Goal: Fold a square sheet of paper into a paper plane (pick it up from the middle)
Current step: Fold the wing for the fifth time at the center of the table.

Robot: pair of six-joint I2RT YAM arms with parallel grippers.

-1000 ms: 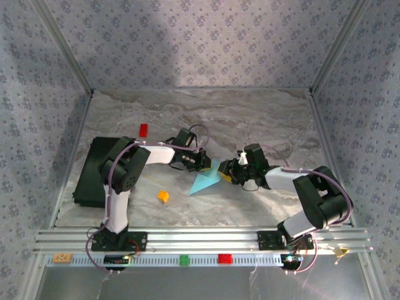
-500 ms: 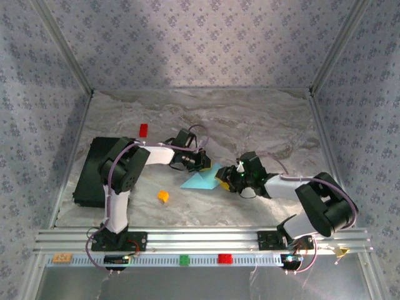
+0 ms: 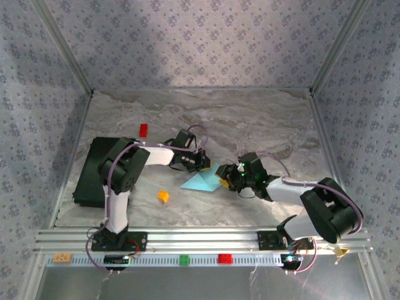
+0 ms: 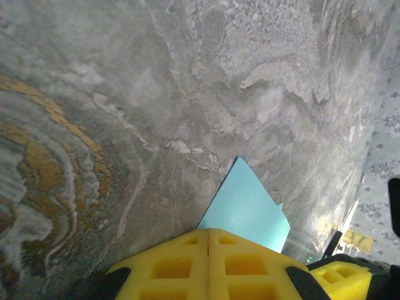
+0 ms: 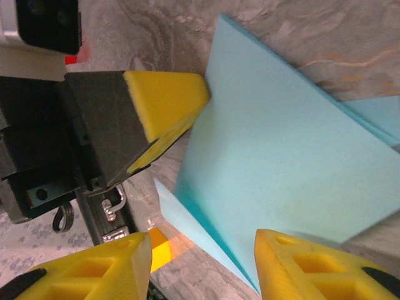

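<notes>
The light-blue square sheet of paper [image 3: 199, 182] lies creased on the marble table between the two arms. In the right wrist view one flap [image 5: 281, 162] tilts up off a lower layer [image 5: 187, 219]. My left gripper [image 3: 203, 164] is shut, its yellow pads [image 4: 208, 232] pressed together with the paper [image 4: 250, 209] running out from under their tips. Whether any paper is pinched between them does not show. My right gripper [image 3: 223, 176] is open at the sheet's right edge, and its fingers [image 5: 112, 269] straddle the raised flap without closing on it. The left gripper's tip [image 5: 169, 94] touches the flap's far edge.
A small orange block [image 3: 163, 196] sits left of the paper and a red block [image 3: 143, 130] farther back. A black slab [image 3: 87, 175] lies by the left wall. Green [image 3: 184, 259] and red [image 3: 224, 258] blocks rest on the front rail.
My right gripper has moved in at the paper's right edge, opening a little. The paper has turned into a lower, flatter shape. The left gripper has stayed put.
</notes>
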